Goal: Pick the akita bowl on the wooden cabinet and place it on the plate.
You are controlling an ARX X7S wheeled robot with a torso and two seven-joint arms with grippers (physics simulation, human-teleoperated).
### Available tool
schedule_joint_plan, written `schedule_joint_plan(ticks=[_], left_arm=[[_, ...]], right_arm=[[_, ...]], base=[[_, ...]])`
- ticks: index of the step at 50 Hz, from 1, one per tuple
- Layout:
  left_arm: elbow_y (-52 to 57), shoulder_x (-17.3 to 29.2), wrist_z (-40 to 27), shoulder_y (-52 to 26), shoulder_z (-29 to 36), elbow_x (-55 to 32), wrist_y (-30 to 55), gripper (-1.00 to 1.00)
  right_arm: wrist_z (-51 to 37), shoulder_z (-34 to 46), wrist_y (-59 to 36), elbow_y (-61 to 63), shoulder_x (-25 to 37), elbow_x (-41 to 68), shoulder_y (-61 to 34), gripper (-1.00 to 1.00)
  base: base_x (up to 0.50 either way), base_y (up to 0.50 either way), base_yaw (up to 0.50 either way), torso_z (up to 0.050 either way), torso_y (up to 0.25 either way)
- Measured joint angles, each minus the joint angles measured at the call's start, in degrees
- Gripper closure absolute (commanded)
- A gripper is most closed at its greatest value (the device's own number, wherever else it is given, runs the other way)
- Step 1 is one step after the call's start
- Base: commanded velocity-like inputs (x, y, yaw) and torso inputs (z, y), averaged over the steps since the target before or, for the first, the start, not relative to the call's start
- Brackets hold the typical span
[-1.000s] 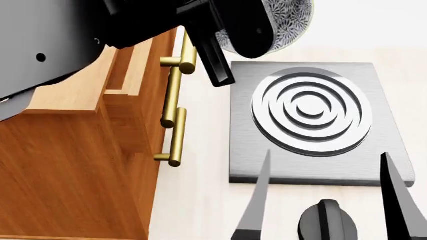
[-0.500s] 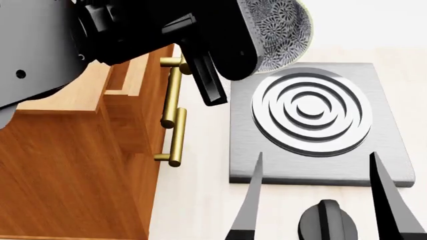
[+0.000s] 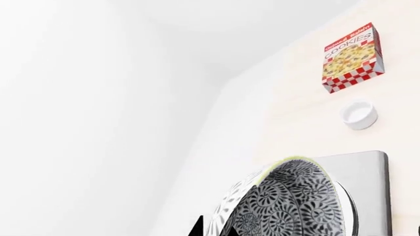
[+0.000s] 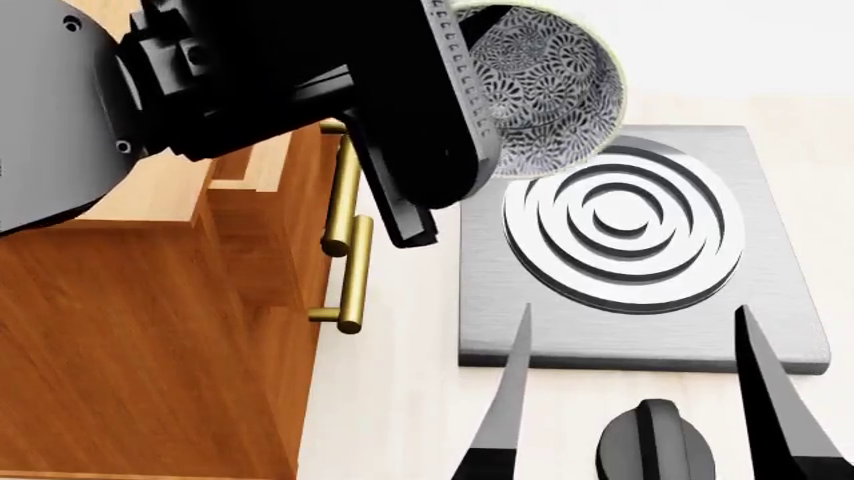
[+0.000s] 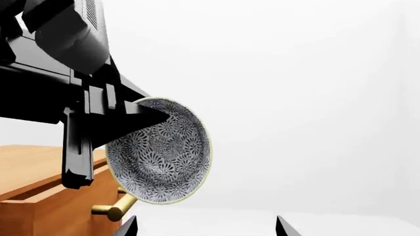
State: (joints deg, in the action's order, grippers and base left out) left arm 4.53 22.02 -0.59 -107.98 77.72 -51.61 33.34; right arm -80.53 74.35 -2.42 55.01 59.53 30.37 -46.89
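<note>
The akita bowl [image 4: 547,90] hangs tipped on its side in the air, over the far edge of the stove. Its patterned inside also shows in the left wrist view [image 3: 295,201] and the right wrist view [image 5: 164,157]. My left gripper [image 4: 474,90] [image 3: 220,230] is shut on the bowl's rim, one finger inside and one outside. The wooden cabinet [image 4: 134,330] [image 5: 39,196] stands to the left, below that arm. My right gripper [image 4: 634,315] [image 5: 206,221] is open and holds nothing, near the stove's front edge. The plate is out of view.
A dark square stove [image 4: 761,300] with a ring burner lies on the pale counter right of the cabinet. Brass bar handles [image 4: 350,260] stick out from the cabinet's drawers. Farther back stand a cookie box [image 3: 351,58] and a small white cup [image 3: 359,114].
My left arm has swung lower and slightly to the left with the bowl, and the bowl's inside now faces the head camera more. The right gripper has shifted only slightly.
</note>
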Motion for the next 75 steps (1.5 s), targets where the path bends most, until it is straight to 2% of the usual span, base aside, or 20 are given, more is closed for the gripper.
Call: schedule_joint_plan(ticks=[25, 40, 75], left_arm=[[4.5, 2.4, 1.1, 1.3, -0.3, -1.2, -0.8, 1.0], [10.2, 5.0, -1.1, 2.7, -0.7, -2.5, -0.4, 1.0], [14.9, 7.1, -3.4, 5.8, -0.8, -3.3, -0.9, 1.0]], right_arm=[[0.6, -0.6, 0.4, -0.7, -0.1, 0.7, 0.6, -1.0], [0.9, -0.9, 0.2, -1.7, -0.7, 1.1, 0.9, -1.0], [0.7, -2.0, -0.4, -1.6, -0.7, 1.8, 1.5, -1.0]], base=[[0.0, 0.0, 0.0, 0.0, 0.0], [0.0, 0.0, 0.0, 0.0, 0.001], [0.0, 0.0, 0.0, 0.0, 0.0]])
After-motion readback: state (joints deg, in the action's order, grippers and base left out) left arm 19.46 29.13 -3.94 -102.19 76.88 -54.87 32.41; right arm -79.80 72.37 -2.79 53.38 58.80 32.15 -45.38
